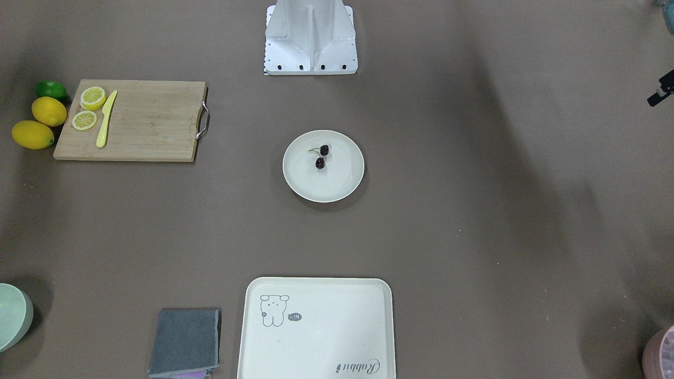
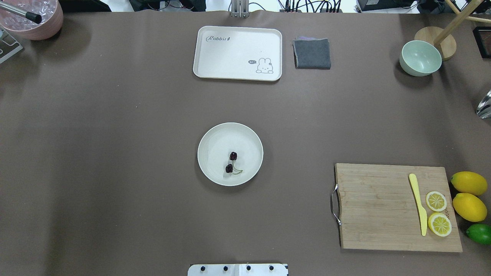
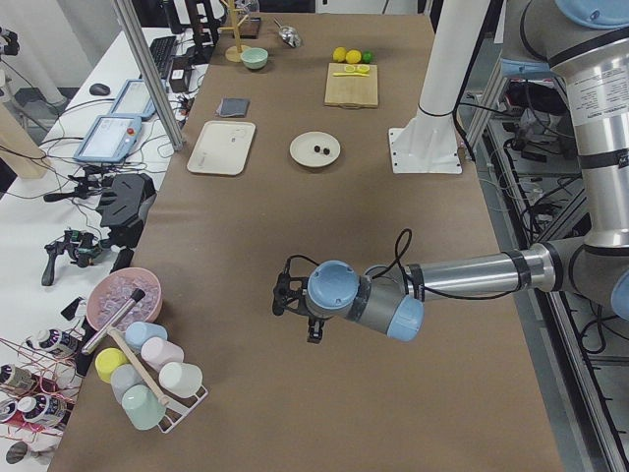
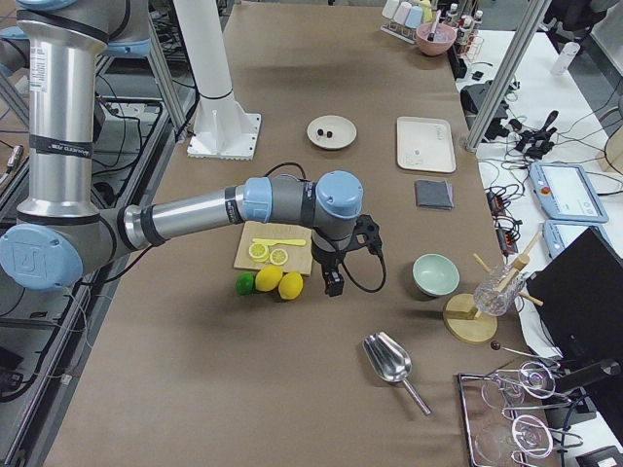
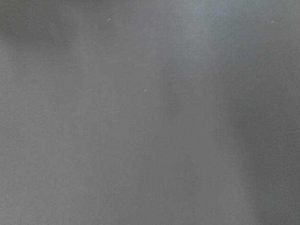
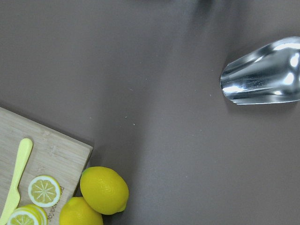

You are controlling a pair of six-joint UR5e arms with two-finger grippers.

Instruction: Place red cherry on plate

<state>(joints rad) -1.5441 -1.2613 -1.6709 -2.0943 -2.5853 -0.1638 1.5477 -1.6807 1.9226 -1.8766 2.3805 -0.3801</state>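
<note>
The red cherry is a pair of tiny dark maroon fruits joined by thin stems. It lies inside the round cream-white plate at the table's middle, and also shows as the red cherry on the plate from overhead. My left gripper hangs over bare table far from the plate, toward the left end. My right gripper hangs beside the lemons, beyond the cutting board. Each gripper shows only in a side view, but both are wide open.
A wooden cutting board carries a yellow knife and lemon slices. Whole lemons and a lime lie beside it. At the far edge are a rabbit tray, grey cloth and green bowl. A metal scoop lies right.
</note>
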